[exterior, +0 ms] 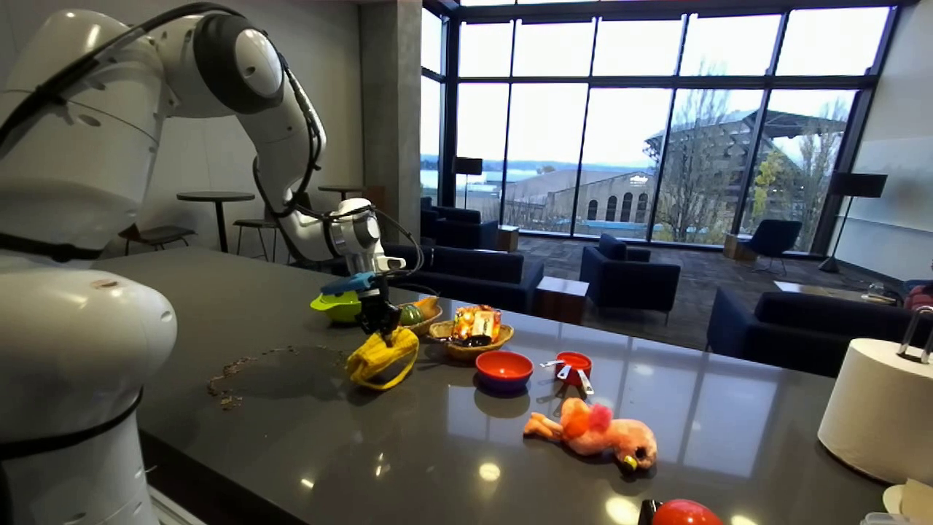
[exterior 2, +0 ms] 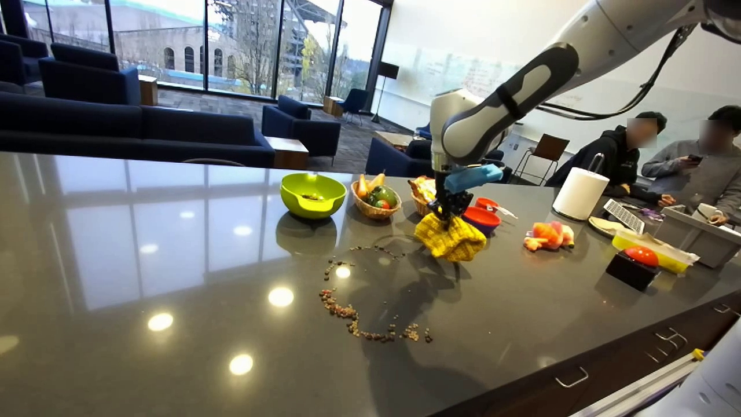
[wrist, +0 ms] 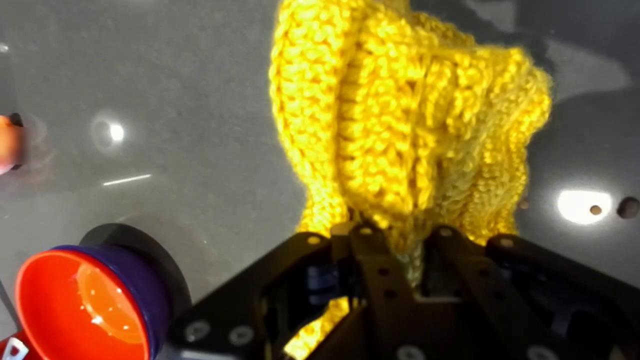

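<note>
Over the gray counter, your nearly closed gripper pinches the cloth, which hangs below it, between bowl and scattered bits.

Upper middle of the wrist view, the yellow knit is rough, chunky yarn; lower left, the bowl looks like glossy plastic. The table is smooth, polished. At right in an exterior view, the paper roll is matt, the toy fuzzy.

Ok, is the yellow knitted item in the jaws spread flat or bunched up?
Bunched up: the yellow knitted item is pinched between the jaws, folds showing in the wrist view.
</note>
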You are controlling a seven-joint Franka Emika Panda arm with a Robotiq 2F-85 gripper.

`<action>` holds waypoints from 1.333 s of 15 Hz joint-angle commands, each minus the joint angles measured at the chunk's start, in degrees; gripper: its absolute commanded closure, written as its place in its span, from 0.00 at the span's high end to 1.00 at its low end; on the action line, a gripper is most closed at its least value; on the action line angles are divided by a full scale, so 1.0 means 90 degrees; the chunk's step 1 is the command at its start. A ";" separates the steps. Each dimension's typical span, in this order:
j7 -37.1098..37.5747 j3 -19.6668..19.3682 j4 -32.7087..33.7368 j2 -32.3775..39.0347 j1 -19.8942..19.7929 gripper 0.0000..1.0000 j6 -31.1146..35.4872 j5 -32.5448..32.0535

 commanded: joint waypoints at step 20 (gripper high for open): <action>-0.0278 0.1156 0.0084 0.1020 0.0566 0.04 0.0892 0.1337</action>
